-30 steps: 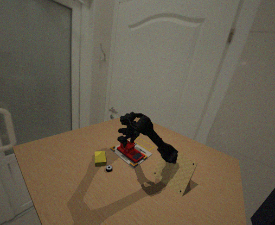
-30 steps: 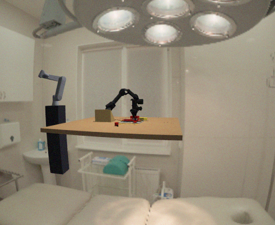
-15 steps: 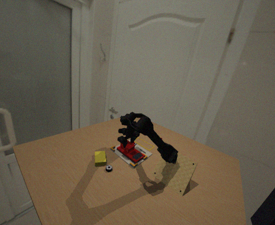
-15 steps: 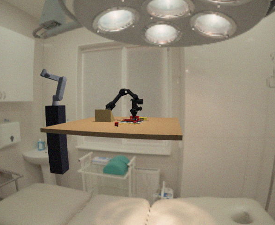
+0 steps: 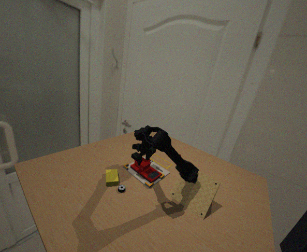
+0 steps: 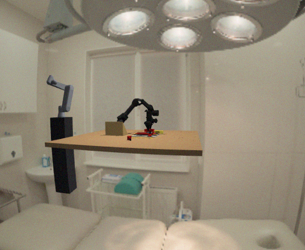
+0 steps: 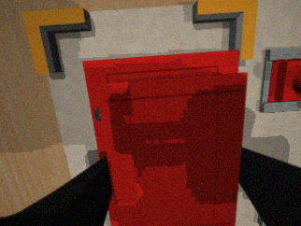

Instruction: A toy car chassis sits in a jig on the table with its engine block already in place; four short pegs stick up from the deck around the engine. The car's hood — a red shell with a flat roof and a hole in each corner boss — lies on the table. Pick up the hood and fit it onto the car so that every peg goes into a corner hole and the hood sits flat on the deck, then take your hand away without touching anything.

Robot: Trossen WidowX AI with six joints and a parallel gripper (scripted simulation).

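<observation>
Starting at left in the top view with a matte yellow rectangular block, just behind a round black-and-silver wheel, then across a strip of wood grain to the pale, orange-cornered jig. Clamped here in the black gripper, at the sides of the red flat-roofed hood, over the red slab-like chassis, seating impossible to tell. Farther right, past open wood, on to the tan speckled wedge.
</observation>
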